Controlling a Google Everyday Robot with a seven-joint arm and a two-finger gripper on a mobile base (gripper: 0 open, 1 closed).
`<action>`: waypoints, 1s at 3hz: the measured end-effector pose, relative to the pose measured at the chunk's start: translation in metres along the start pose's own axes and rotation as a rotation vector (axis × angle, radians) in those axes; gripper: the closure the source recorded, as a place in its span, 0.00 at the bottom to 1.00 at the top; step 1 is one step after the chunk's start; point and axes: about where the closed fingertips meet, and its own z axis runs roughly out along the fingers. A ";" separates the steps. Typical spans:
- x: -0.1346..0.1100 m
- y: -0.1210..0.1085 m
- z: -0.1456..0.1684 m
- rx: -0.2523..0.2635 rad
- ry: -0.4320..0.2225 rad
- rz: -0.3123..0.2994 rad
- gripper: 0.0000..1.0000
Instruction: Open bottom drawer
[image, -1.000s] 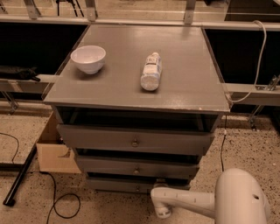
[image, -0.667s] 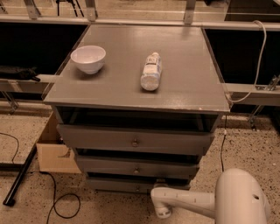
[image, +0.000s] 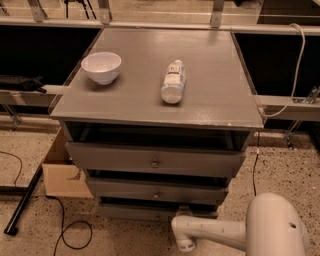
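Bottom drawer (image: 131, 212) sits lowest in the cabinet (image: 150, 107), just above the floor. Gripper (image: 183, 213) is at its front, near the middle; whether it is open or closed cannot be told. Top drawer (image: 155, 160) stands ajar. Farther back, a bottle (image: 173, 81) lies beside a bowl (image: 101, 67).

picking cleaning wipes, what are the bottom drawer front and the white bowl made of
Lowest grey bottom drawer: likely painted wood, matte, matching the dull-sheened grey cabinet top. Round white bowl: ceramic or plastic, smooth and slightly glossy; the look leaves it open. The end effector sits low against that drawer's front.
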 end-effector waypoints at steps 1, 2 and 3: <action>0.001 0.020 -0.010 -0.015 0.019 0.015 1.00; 0.001 0.020 -0.010 -0.015 0.019 0.015 1.00; 0.001 0.023 -0.010 -0.013 0.023 0.009 1.00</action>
